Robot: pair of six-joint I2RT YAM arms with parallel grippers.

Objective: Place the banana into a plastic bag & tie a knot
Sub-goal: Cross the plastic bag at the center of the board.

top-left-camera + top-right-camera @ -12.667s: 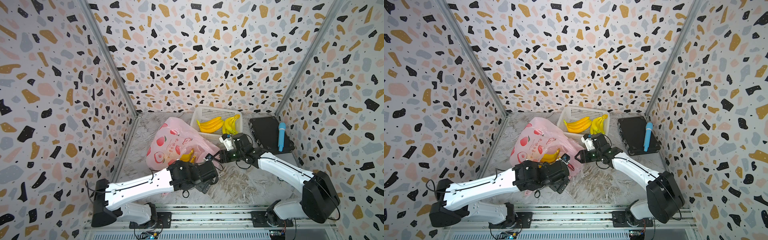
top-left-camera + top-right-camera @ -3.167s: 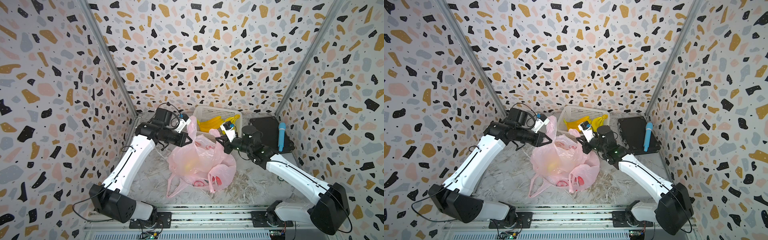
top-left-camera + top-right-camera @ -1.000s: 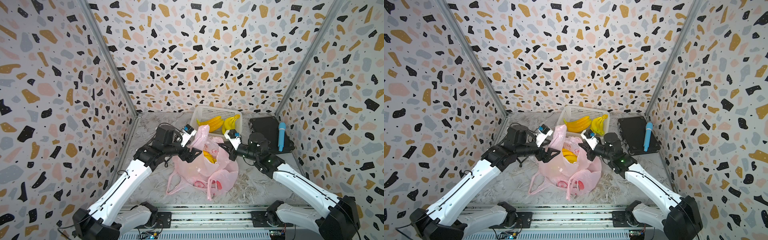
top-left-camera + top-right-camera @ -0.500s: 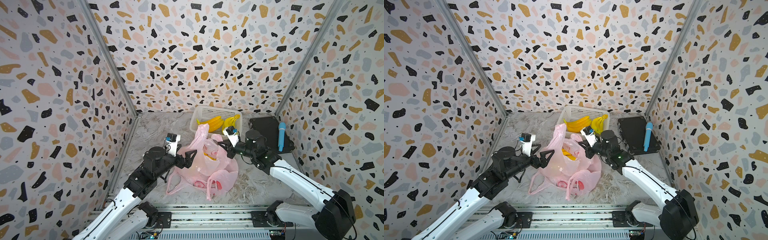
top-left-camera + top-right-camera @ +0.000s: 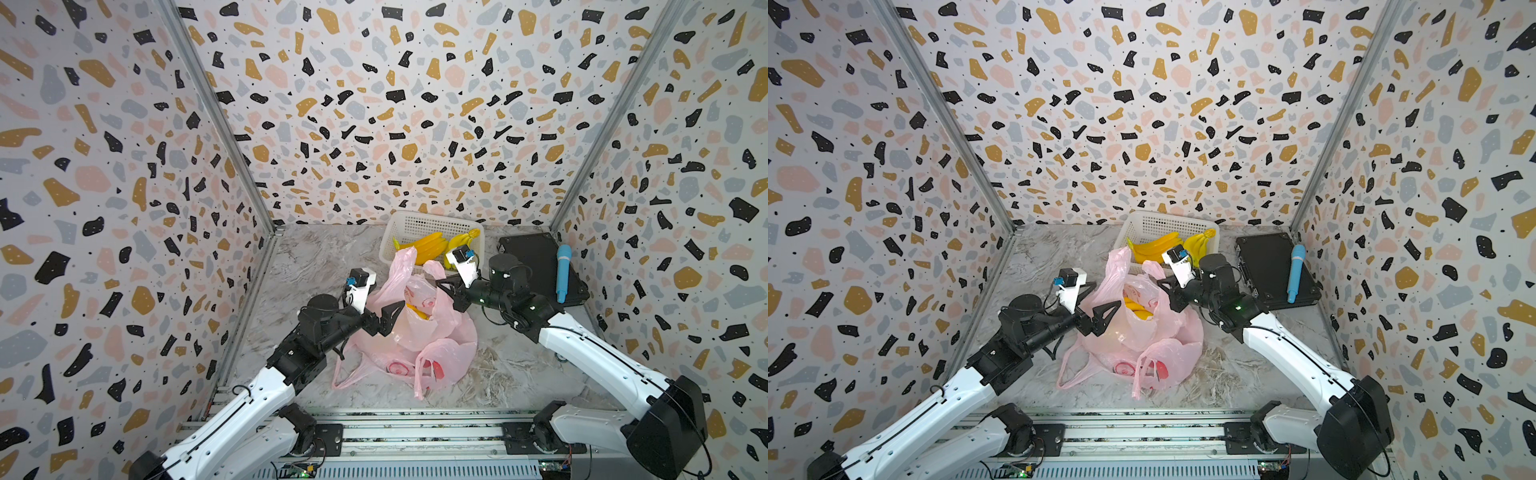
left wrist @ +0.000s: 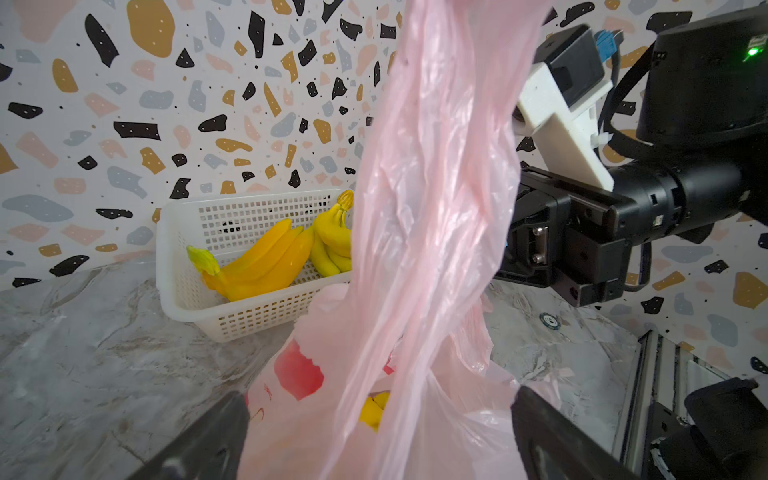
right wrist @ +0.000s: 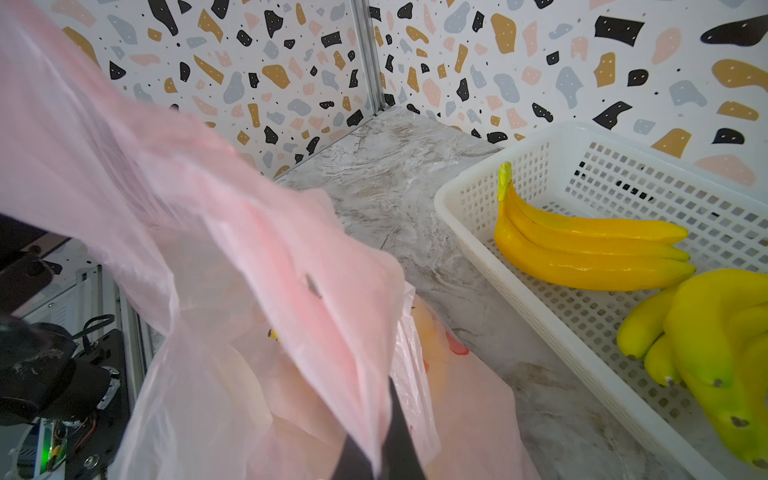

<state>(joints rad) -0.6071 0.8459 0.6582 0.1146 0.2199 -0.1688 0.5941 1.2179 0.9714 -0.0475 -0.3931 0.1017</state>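
Note:
The pink plastic bag lies crumpled mid-table, one strip of it raised. A yellow banana shows inside through the mouth. My right gripper is shut on the bag's upper edge; in the right wrist view the film is pinched between its closed fingertips. My left gripper is open at the bag's left side. In the left wrist view its fingers stand wide apart with the raised strip hanging loose between them.
A white basket holding more banana bunches stands at the back, just behind the bag. A black case with a blue handle-shaped object lies back right. Walls close in on three sides.
The left arm has risen and moved from the bag's front to its left side, gripper staying open. The right gripper has shut on the bag and risen.

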